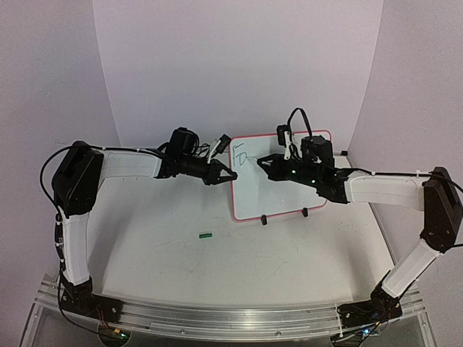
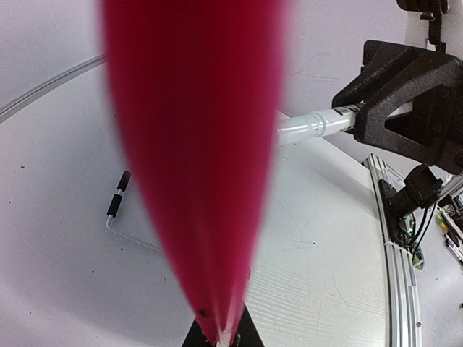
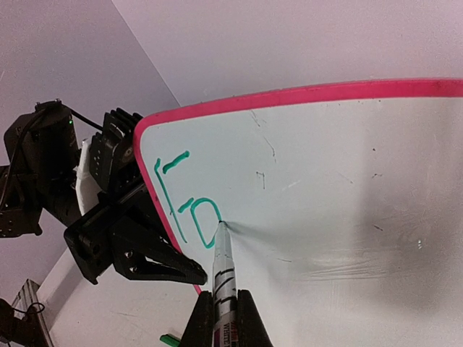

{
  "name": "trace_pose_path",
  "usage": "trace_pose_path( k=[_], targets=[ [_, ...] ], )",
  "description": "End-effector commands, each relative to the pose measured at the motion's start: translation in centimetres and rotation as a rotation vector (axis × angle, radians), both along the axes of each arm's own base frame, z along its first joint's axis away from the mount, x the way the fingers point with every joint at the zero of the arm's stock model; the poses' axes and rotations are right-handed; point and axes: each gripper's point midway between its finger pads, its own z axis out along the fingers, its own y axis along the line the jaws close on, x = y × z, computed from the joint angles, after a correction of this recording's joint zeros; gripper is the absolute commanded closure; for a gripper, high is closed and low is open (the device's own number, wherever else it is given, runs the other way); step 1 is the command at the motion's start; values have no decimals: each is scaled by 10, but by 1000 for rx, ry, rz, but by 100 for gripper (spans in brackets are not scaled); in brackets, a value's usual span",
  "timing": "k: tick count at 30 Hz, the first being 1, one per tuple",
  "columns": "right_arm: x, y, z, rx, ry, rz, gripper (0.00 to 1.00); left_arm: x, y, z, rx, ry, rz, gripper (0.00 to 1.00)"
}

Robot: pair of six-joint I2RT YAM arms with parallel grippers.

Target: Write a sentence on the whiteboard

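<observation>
The desk (image 1: 181,267) has a white, lightly scuffed top. A whiteboard (image 1: 278,199) with a pink rim stands on it right of the middle, towards the far side. It is tilted back on two small black feet (image 1: 265,220) that touch the surface. A small green piece (image 1: 206,234) lies flat to the near left of the board, apart from it. A metal rail (image 1: 231,318) runs along the near edge.
</observation>
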Motion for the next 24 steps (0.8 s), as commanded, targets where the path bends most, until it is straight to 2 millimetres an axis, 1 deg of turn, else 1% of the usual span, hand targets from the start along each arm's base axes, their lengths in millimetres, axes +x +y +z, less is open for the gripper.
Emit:
trace_pose_path(
  k=[1,6,9,21,24],
  targets=[
    [4,0,9,12,-26,-2,100,-33,-4,-42,119,135,-55,100],
    [0,1,-7,0,11,15,100,-33,-4,-43,120,137,-56,100],
    [-2,0,-11,-4,21,14,100,-33,-4,-43,120,136,-55,100],
    [-3,-2,-10,-20,18,12,100,-33,-4,-43,120,138,-57,100],
    [-4,-3,-13,-31,26,12,100,-33,-4,-43,120,138,-56,100]
  ],
)
